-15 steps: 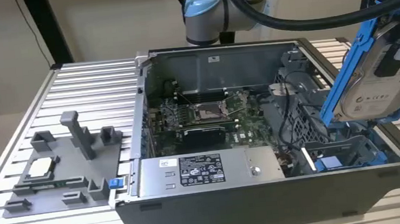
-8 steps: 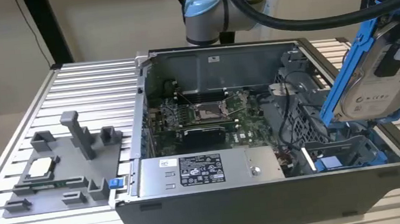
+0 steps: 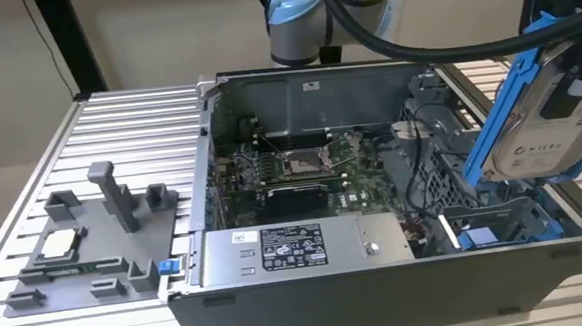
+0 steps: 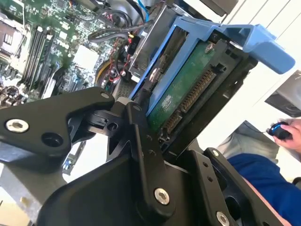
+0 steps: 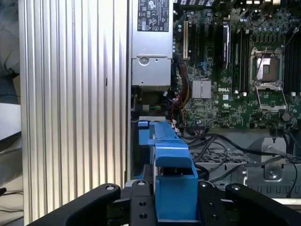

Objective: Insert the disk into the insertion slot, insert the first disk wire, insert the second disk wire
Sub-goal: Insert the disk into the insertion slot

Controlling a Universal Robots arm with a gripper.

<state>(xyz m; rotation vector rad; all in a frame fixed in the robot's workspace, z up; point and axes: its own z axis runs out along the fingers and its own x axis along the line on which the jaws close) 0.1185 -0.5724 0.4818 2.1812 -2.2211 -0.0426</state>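
Ribbed metal forms the surface (image 3: 109, 131) on which an open case (image 3: 387, 297) is laid. The disk (image 3: 542, 137) is held in the air, nearly upright, above the case's corner at the exterior view's right. It is over the slot (image 3: 502, 223) and not yet entered into it. It is clamped by the end effector (image 3: 577, 82), which is closed across the blue frame (image 3: 503, 113).

The disk is judged stiff, dense for its size and sensitive to knocks. The frame looks like springier plastic, so hold is best taken across its long sides, clear of the bare circuit board and connector.

That green board (image 4: 188, 89) and its connector edge are shown in the second wrist view, with a person's blue sleeve (image 4: 263, 174) beyond the case. The white label is seen in the exterior view instead. In the first wrist view the frame is seen end-on, with the motherboard (image 5: 235, 70) and power supply (image 5: 150, 52) beyond it.
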